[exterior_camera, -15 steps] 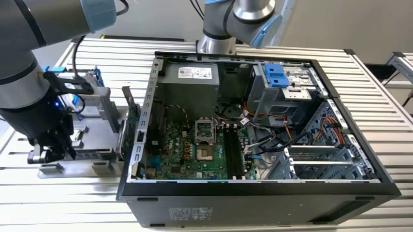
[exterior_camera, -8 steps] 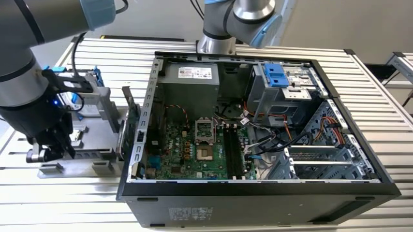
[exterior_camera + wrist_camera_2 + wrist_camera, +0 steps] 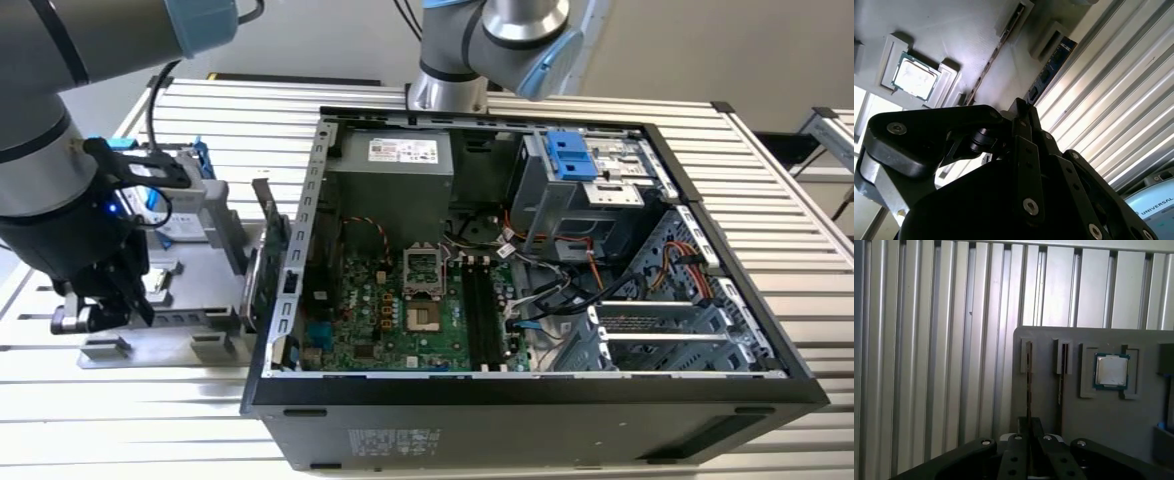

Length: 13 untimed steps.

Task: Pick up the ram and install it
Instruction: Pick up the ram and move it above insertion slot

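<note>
The gripper [image 3: 1028,432] pinched the ram [image 3: 1053,64] along its thin edge; light, stiff, probably fragile; best held clear of chips.

Silver-grey arm [image 3: 34,160], pale-blue joint caps [image 3: 203,25], black gripper [image 3: 96,312] linkages, silver screws [image 3: 897,128], black cable [image 3: 156,85]

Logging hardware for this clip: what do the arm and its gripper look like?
The arm has silver and dark grey tube sections with light-blue joint caps; a black cable runs along it. The gripper is matt black, built of jointed linkage bars with silver screw heads. A blue light glows on its wrist.
</note>
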Tool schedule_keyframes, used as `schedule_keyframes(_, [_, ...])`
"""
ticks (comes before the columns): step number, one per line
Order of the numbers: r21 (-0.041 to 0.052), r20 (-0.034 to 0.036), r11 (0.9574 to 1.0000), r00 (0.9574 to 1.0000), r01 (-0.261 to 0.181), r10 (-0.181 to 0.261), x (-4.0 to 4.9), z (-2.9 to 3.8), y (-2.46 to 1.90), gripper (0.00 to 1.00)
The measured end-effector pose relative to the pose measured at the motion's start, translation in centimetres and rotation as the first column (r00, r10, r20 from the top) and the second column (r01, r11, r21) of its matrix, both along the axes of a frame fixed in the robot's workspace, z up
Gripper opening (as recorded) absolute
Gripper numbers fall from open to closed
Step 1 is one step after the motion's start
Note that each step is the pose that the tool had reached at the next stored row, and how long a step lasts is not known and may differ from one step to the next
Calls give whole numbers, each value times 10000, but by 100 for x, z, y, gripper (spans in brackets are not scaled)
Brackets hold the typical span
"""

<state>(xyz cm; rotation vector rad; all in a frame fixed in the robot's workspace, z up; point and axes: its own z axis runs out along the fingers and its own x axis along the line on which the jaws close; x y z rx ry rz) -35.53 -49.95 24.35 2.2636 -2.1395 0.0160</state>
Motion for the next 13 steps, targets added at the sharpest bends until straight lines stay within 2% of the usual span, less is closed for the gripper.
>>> schedule_keyframes(12, [0,0,10000,10000,0,0,0,34,0,0])
schedule_keyframes(13, [45,0,10000,10000,-1,1,0,81,0,0])
